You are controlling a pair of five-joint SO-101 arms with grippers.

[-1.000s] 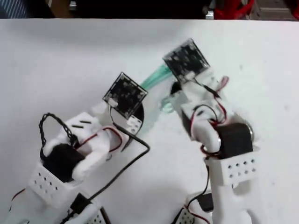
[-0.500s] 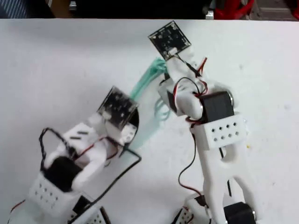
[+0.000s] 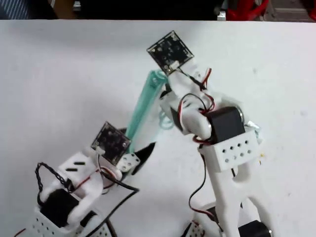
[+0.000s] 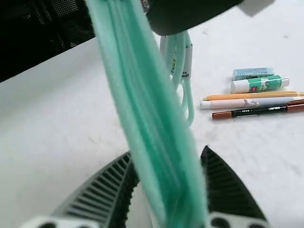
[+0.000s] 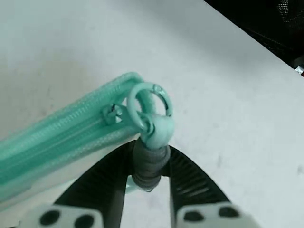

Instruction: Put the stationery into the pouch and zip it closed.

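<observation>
Pouch [image 3: 143, 106], green mesh, hangs in the air between the two pincers, clear of the table [image 3: 59, 74]. The left pincer [image 4: 166, 156] is open around one end of it, the mesh lying between both ribbed jaws and running up and away from them. The right pincer [image 5: 151, 156] is closed narrowly on a grey sleeve, probably the zip's pull [image 5: 150, 161], at the pouch's other end. A green ring [image 5: 148, 100] sits just beyond its fingertips, and the pouch body trails off to one side. From above, the left pincer [image 3: 140, 154] is at the pouch's near end and the right pincer [image 3: 165, 89] at its far end. Past the left pincer, beside the pouch, the stationery lies in a row on the table: eraser [image 4: 253, 72], glue stick [image 4: 259, 84], yellow pencil [image 4: 251, 95], white pen [image 4: 242, 102] and brown pencil [image 4: 259, 110].
</observation>
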